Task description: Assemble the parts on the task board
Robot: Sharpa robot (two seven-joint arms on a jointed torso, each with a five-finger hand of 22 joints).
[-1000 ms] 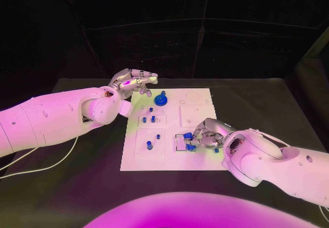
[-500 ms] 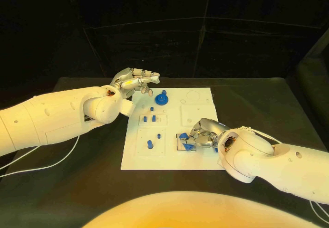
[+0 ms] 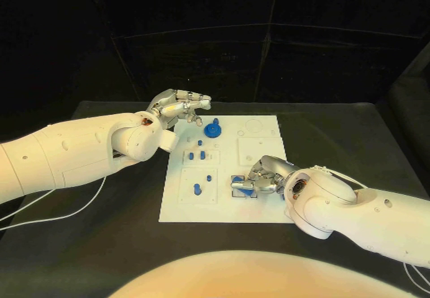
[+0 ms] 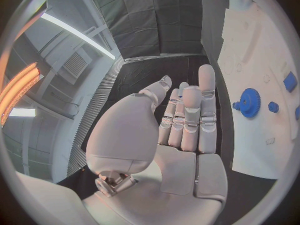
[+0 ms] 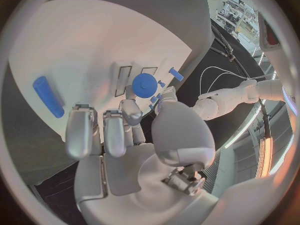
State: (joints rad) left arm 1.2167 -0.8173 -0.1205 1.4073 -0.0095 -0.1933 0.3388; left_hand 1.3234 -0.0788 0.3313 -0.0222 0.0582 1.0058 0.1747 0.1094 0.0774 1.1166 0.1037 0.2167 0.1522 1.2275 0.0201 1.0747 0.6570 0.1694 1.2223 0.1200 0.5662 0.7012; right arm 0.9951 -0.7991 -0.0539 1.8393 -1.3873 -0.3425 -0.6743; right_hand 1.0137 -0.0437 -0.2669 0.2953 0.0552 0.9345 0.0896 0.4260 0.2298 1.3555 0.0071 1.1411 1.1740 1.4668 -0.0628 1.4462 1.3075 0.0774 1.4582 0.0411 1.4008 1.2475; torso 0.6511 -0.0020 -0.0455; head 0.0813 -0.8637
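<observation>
The task board (image 3: 224, 205) lies in the middle of the black table (image 3: 358, 136), and the job looks partway through; a blue gear (image 3: 212, 130) sits at the board's far left, small blue pegs (image 3: 202, 155) stand in the left-hand recesses, and more blue parts (image 3: 240, 184) cluster near the right side; the right hand (image 3: 261, 177) rests over that cluster, fingers curled down, though whether they grip a part I cannot tell; the left hand (image 3: 179, 105) hangs off the board's far left corner, fingers apart and holding nothing; the right-hand recesses seem unfilled
</observation>
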